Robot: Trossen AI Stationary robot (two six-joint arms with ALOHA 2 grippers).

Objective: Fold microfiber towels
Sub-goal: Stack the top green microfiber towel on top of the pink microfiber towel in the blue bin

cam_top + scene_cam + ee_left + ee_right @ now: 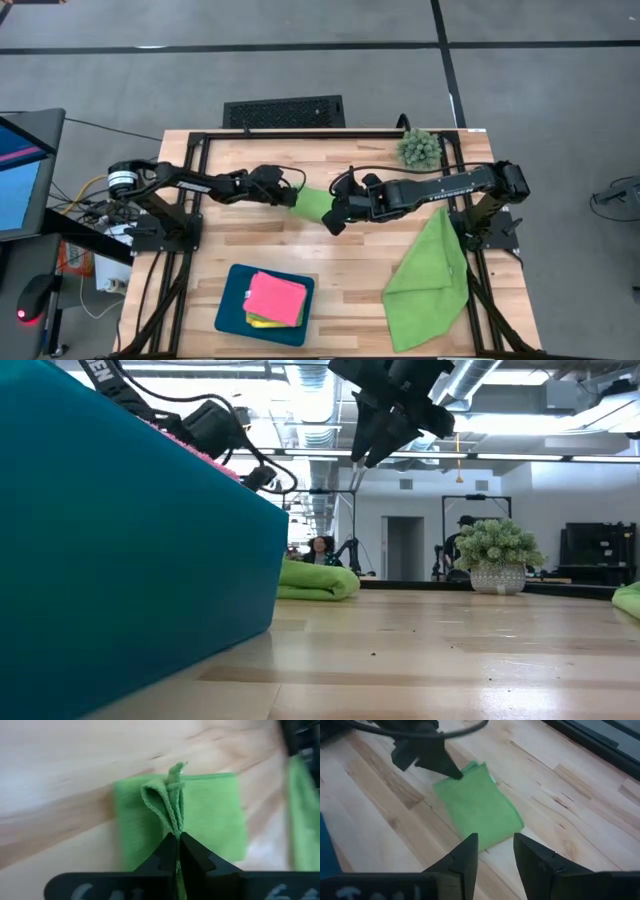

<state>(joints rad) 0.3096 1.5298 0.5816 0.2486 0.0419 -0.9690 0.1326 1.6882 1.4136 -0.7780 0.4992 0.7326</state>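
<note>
A teal tray (228,305) in the lower left of the high view already carries a stack of folded towels, a hot pink towel (276,297) on top and a yellow one (262,321) showing under it, so those look finished. In the lower right of that view a lime green towel (428,278) lies loose and unfolded on the desk (350,255), apparently still to be done.

The towel in hand is the small folded green towel (314,204) in the middle of the high view. The left pincer (177,840) is pressed together, pinching a bunched edge of it, while the rest of the cloth lies flat on the desk beyond the fingertips. The right pincer (495,851) is spread and holds nothing; in the low view it hangs above the desk, and in its own wrist view the folded towel lies just ahead of its tips, not touching them.
</note>
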